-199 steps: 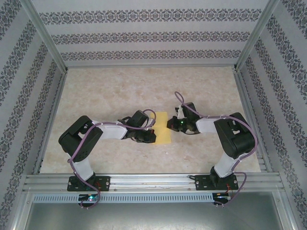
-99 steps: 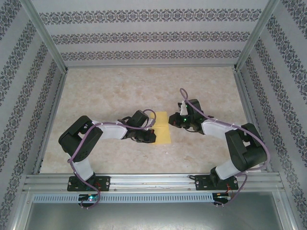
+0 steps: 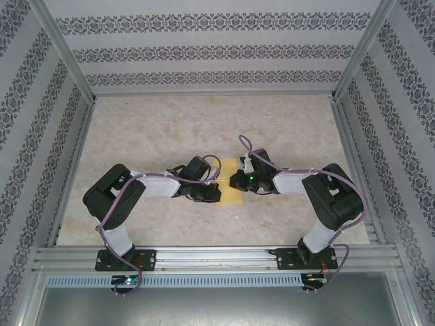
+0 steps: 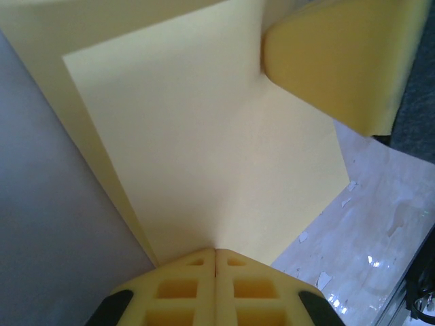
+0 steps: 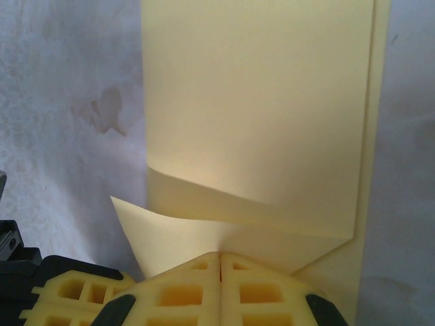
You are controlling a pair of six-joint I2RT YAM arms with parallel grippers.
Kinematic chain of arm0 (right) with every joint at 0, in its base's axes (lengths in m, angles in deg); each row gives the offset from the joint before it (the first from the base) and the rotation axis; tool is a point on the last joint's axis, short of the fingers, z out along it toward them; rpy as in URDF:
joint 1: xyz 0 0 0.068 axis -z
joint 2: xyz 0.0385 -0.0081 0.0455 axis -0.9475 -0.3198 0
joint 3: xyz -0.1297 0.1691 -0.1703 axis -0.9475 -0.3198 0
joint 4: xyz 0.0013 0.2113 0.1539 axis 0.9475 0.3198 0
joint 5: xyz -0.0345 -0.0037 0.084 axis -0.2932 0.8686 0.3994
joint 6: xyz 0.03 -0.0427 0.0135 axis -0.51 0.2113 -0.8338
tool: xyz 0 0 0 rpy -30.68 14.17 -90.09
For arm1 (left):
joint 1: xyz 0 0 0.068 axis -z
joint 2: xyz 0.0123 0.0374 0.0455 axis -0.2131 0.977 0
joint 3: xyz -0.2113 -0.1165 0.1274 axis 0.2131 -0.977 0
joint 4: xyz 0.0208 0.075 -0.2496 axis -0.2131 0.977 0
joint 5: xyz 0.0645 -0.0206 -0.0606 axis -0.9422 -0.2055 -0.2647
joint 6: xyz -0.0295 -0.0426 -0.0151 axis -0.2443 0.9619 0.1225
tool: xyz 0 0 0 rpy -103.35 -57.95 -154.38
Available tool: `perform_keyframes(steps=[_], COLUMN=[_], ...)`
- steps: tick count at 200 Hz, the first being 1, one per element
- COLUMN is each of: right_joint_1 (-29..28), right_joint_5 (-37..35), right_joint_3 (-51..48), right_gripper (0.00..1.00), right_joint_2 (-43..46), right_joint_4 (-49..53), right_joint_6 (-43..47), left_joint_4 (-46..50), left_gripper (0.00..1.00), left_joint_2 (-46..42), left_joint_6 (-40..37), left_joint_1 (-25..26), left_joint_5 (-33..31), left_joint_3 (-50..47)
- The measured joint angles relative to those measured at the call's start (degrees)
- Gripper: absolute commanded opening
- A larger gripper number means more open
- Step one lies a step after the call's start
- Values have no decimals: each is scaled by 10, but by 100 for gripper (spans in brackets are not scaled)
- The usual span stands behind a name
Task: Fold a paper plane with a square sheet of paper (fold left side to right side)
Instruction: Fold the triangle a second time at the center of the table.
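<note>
Yellow square sheet of paper [image 3: 233, 197] pinched at frame centre.
Opposite edges are clamped by the left gripper [image 3: 213, 193] and right gripper [image 3: 236, 180], which leave its middle in view on the marbled table [image 3: 170, 129].

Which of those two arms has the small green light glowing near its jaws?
The right arm, on the right of the yellow paper: its light glows green. The left arm shows none there.

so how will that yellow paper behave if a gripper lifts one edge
Probably floppy: the paper sheet curls in a soft wave by the right gripper. Likely very light, since it looks thin. It may slide on the smooth table if pushed rather than pinched.
</note>
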Motion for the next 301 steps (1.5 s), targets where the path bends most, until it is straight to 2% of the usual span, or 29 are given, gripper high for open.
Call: perform_keyframes(steps=[33, 98, 187, 301], right_joint_1=[10, 15, 15, 15], right_joint_5=[-1, -14, -12, -4], right_joint_3=[3, 5, 8, 16], right_gripper=[0, 0, 0, 0], right_joint_2=[-6, -10, -14, -25], right_joint_4=[1, 18, 17, 13], right_joint_6=[1, 16, 18, 17], left_joint_4=[5, 31, 33, 27], left_gripper=[3, 10, 7, 6], left_joint_2=[-1, -11, 13, 43], left_joint_6=[0, -2, -5, -6], left_joint_1=[0, 0, -2, -2], left_joint_5=[-4, -6, 20, 39], left_joint_3=[2, 26, 87, 76])
